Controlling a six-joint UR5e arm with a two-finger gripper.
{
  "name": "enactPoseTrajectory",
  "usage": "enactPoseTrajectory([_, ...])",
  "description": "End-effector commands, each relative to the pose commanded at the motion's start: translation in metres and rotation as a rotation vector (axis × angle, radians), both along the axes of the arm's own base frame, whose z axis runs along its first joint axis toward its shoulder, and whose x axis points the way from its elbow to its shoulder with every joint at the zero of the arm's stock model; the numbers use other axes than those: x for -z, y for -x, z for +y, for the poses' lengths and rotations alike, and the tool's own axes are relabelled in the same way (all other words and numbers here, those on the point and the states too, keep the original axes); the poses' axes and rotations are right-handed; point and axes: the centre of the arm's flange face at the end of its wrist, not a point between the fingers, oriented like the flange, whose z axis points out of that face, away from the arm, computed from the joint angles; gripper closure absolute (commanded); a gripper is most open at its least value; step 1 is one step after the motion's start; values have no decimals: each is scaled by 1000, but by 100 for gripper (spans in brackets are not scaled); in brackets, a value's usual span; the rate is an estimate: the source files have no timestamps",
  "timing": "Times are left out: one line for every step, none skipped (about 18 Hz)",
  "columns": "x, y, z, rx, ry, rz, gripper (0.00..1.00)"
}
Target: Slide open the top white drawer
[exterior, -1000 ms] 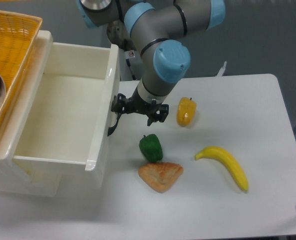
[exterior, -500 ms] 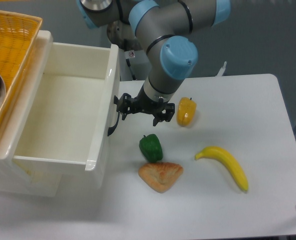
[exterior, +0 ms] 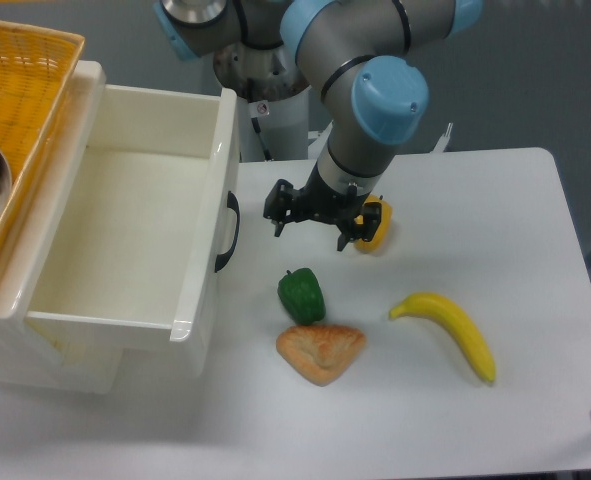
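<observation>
The top white drawer (exterior: 203,250) stands pulled far out of the cabinet, its bare inside showing. Its curved black handle (exterior: 229,232) faces right. My gripper (exterior: 313,220) hangs above the table to the right of that handle, apart from it, with its black fingers (exterior: 279,212) spread open and nothing between them. The arm reaches down to it from the upper middle.
A green pepper (exterior: 302,296) and a brown pastry (exterior: 321,351) lie just below the gripper. A yellow pepper (exterior: 377,224) is partly behind it and a banana (exterior: 448,329) lies to the right. A yellow wicker basket (exterior: 15,110) sits on the cabinet at top left.
The gripper has moved right, away from the drawer front. The drawer has stayed where it was.
</observation>
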Motion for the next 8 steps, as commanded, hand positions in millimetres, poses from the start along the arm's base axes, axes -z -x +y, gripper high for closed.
enactPoseTrajectory([2, 2, 0, 1, -1, 0, 0])
enactPoseTrajectory([4, 3, 0, 4, -1, 1, 0])
enactPoseTrajectory([4, 8, -1, 18, -6, 5, 0])
enactPoseTrajectory([4, 14, -3, 46, -21, 21, 0])
enactPoseTrajectory([4, 18, -4, 79, -34, 39, 0])
enactPoseTrajectory([4, 23, -9, 99, -38, 46, 0])
enactPoseTrajectory([7, 28, -12, 105, -39, 45, 0])
enactPoseTrajectory([6, 31, -14, 101, -39, 47, 0])
